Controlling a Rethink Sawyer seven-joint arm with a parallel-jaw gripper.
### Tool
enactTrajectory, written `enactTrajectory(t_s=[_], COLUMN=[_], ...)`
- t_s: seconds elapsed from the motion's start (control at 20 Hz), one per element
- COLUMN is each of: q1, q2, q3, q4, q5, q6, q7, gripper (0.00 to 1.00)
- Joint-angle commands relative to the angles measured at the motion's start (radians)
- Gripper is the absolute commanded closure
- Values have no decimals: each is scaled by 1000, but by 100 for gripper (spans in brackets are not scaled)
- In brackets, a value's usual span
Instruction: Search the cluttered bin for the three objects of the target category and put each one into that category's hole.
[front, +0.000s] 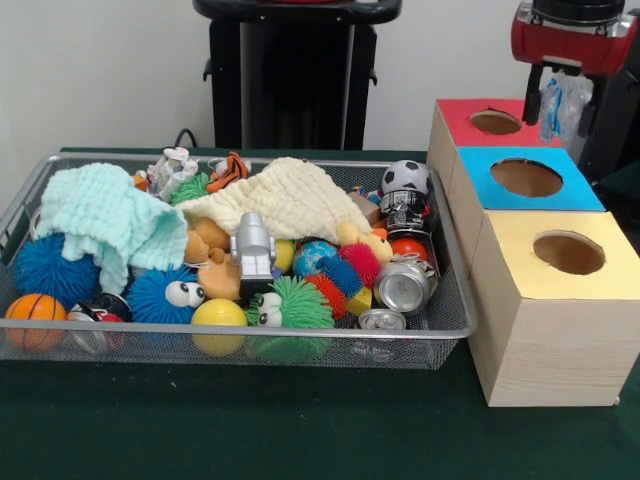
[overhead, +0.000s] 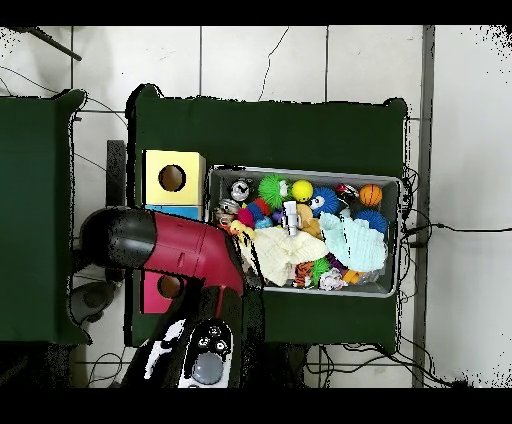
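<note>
Gripper hangs over far right, by blue box, clamped on a crumpled clear plastic bottle btwn its fingers. Red box is farthest of 3 boxes in a row right of bin; blue box in middle, yellow box nearest, each w/ a round hole on top. Bin full of clutter: two cans at near right corner, soccer ball far right, cream cloth mid, mint cloth left, basketball near left.

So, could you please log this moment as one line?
gripper: by blue box, holding clear item | bin: cluttered | yellow box: empty hole
</note>
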Motion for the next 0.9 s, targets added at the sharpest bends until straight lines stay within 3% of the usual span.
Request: enactTrajectory(t_s=[0.05, 0.1, 0.25, 0.35, 0.4, 0.45, 0.5, 0.6, 0.85, 0.9], q1=[-59, -114, -119, -75, -114, -111, -76, -138, -69, -81], q2=[30, 31, 21, 26, 31, 32, 37, 46, 16, 31], q3=[53, 111, 99, 41, 87, 84, 34, 101, 23, 40], q4=[39, 77, 68, 31, 50, 45, 4, 33, -51, -33], q5=[-69, -28, -49, -105, -78, -81, -123, -98, -161, -155], q6=[-6, -26, 3, 23, 3, 23, 50, 19, 173, 124], q7=[58, 11, 5, 39, 11, 23, 56, -1, 99, 91], gripper=[0, 0, 0, 0, 0, 0, 0, 0, 0, 0])
